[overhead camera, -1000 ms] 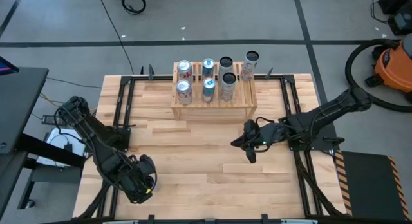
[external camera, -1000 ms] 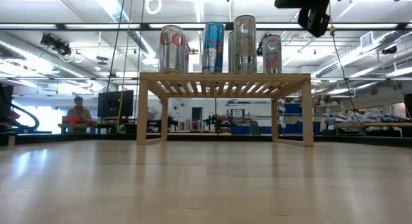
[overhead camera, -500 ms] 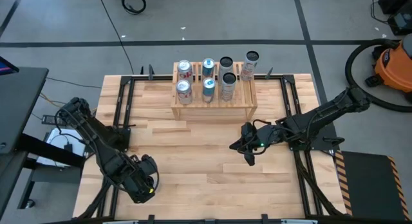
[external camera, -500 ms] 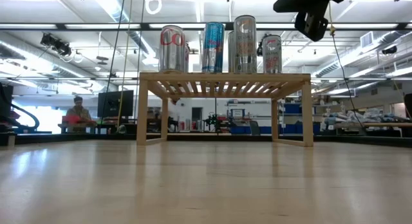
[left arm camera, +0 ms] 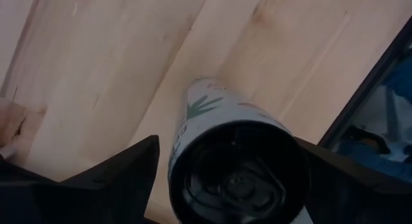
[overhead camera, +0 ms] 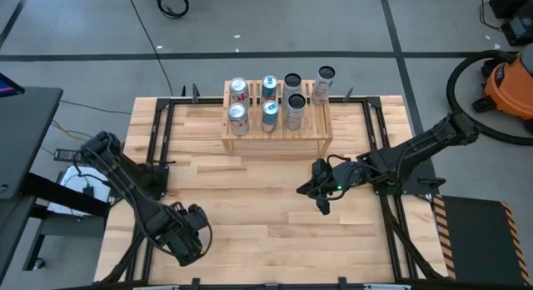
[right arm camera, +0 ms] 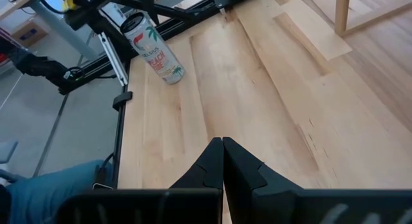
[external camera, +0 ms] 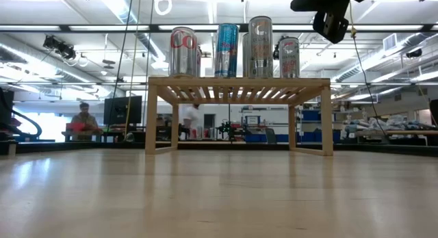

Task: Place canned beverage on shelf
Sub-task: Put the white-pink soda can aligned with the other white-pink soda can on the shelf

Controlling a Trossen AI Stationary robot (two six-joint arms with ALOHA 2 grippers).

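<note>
A white can (right arm camera: 158,53) with a green palm print and a black top (left arm camera: 235,176) stands upright on its base near the table's near left corner. My left gripper (left arm camera: 226,147) hangs just above it, pointing down and open, one finger to each side of the can's top without touching. In the high view that gripper (overhead camera: 190,240) hides the can. The light-wood shelf (overhead camera: 277,133) stands on its legs (external camera: 150,118) at the table's far side. My right gripper (overhead camera: 322,202) is shut and holds nothing, raised over the table's middle right (external camera: 332,26).
Several cans (overhead camera: 268,102) stand on the shelf's slatted top, with bare slats at its near right. Black frame rails (overhead camera: 158,148) run along the table's left and right sides. Bare tabletop (overhead camera: 258,215) lies between the two grippers. An orange vacuum (overhead camera: 510,83) sits off the table.
My left gripper has sunk toward the can and shifted slightly toward the table's right edge, its fingers still spread as before. The can has stayed standing in place.
</note>
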